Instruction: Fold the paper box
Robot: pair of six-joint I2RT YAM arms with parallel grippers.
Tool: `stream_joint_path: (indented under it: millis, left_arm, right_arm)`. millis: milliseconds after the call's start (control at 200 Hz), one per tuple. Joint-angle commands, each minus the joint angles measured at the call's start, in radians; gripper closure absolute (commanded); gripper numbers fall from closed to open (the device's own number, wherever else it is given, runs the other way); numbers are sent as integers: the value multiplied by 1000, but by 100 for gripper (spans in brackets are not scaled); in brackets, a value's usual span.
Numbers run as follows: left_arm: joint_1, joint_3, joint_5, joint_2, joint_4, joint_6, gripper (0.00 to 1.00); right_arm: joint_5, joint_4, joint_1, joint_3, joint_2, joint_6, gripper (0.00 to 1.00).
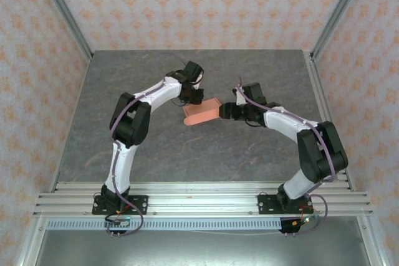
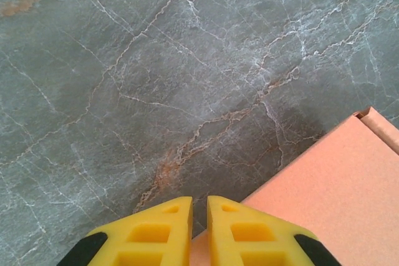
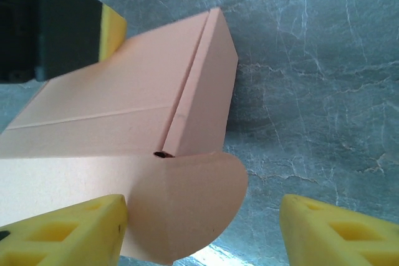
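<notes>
Paper box [image 1: 201, 114] is near the middle of the table [image 1: 156, 154], a bit toward the far edge, between my two grippers. It looks at rest on the surface, going by the shadow close against its side wall in the right wrist view.

The box's long axis runs roughly left-right across the table, with the right end angled slightly toward the far edge.

Left gripper [image 1: 194, 96] is on the far long side. Its fingers are nearly together with a sliver of orange card between them in its wrist view, so I read it as pinched on the box's edge.

Right gripper [image 1: 224, 111] is at the box's right short end, jaws wide apart, gripping nothing.

Key relation: the rounded tab [image 3: 193, 210] on that end points out toward the right gripper and lies between its fingers. It sits off-centre, overlapping the finger on the left of that view (contact unclear) and well apart from the other. The side wall [image 3: 202, 85] is just behind the tab.

The right arm is the one placed for the tab. My guess at the next move is tucking it in while the left arm steadies the box. Risk: with the tab off-centre, it could crease crooked.
</notes>
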Motion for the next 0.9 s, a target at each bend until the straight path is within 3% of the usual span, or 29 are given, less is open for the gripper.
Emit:
stream_joint_path:
  millis: [0, 100, 185, 315, 440, 711, 896]
  left_arm:
    - [-1, -19, -22, 42, -93, 10, 86]
    - [-2, -16, -22, 41, -97, 12, 86]
    - [-2, -4, -24, 47, -105, 20, 86]
    - [1, 33, -23, 65, -132, 44, 86]
    - [17, 130, -21, 104, -194, 77, 86]
    - [92, 355, 9, 156, -294, 109, 85]
    - [115, 391, 57, 181, -298, 88, 87]
  right_arm:
    - [28, -5, 2, 25, -58, -40, 32]
    - [47, 2, 5, -4, -109, -104, 33]
    - [173, 63, 28, -88, -189, -178, 36]
    - [246, 147, 33, -157, -285, -275, 42]
    - [223, 102, 34, -81, -277, -347, 52]
    - [167, -140, 21, 200, -104, -424, 52]
    - [282, -208, 22, 197, -131, -369, 52]
